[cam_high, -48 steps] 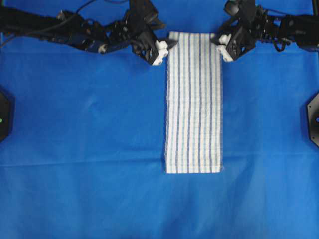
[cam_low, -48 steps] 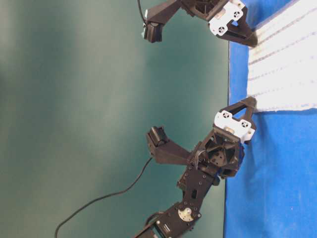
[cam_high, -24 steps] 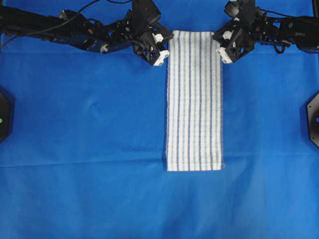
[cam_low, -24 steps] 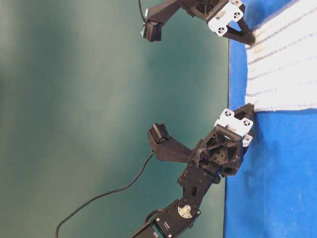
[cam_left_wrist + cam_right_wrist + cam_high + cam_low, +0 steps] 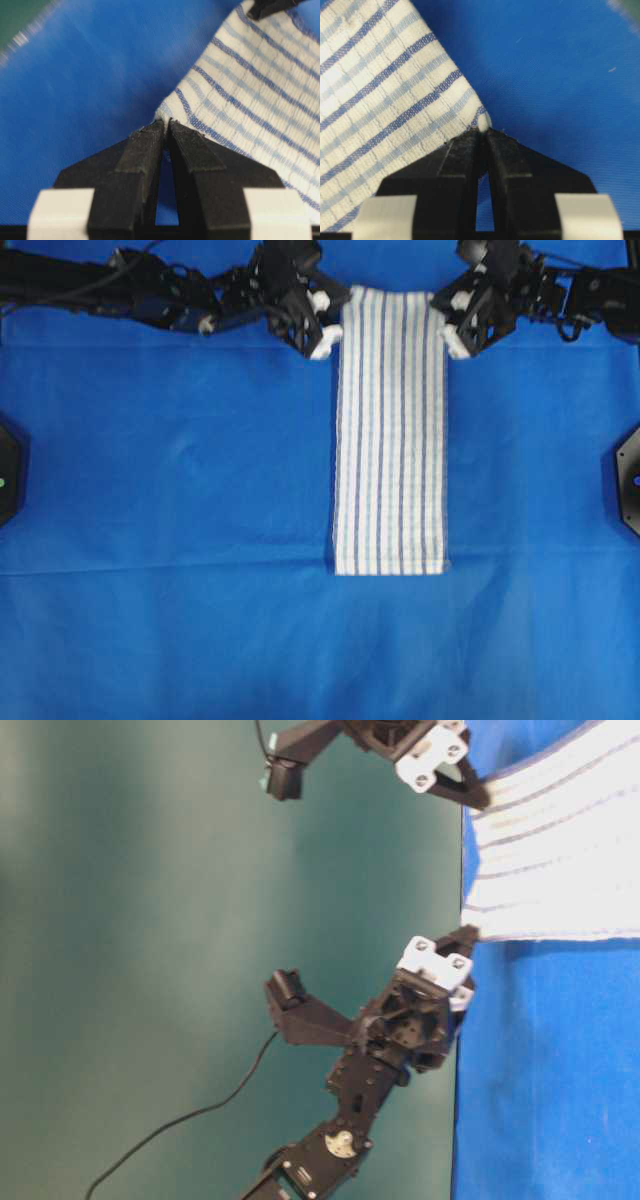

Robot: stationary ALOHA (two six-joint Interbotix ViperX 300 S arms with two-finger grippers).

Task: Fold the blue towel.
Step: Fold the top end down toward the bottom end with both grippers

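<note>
The blue towel [image 5: 390, 440] is a long white strip with thin blue stripes, lying lengthwise down the middle of the overhead view. My left gripper [image 5: 335, 328] is shut on its far left corner. In the left wrist view the fingertips [image 5: 166, 125] pinch the towel [image 5: 250, 100] at its very tip. My right gripper [image 5: 443, 322] is shut on the far right corner, and the right wrist view shows the corner of the towel [image 5: 385, 100] caught between the tips [image 5: 482, 132]. In the table-level view the towel's far end [image 5: 560, 860] hangs lifted off the surface.
A plain blue cloth [image 5: 180, 490] covers the whole work surface. Black fixtures sit at the left edge [image 5: 8, 470] and the right edge [image 5: 628, 475]. Beyond the far edge of the table is a green backdrop [image 5: 150, 920] with a trailing black cable [image 5: 190, 1120].
Both grippers went from open beside the far corners to shut on them. The towel's far end has since risen off the cloth and shifted slightly farther away.
</note>
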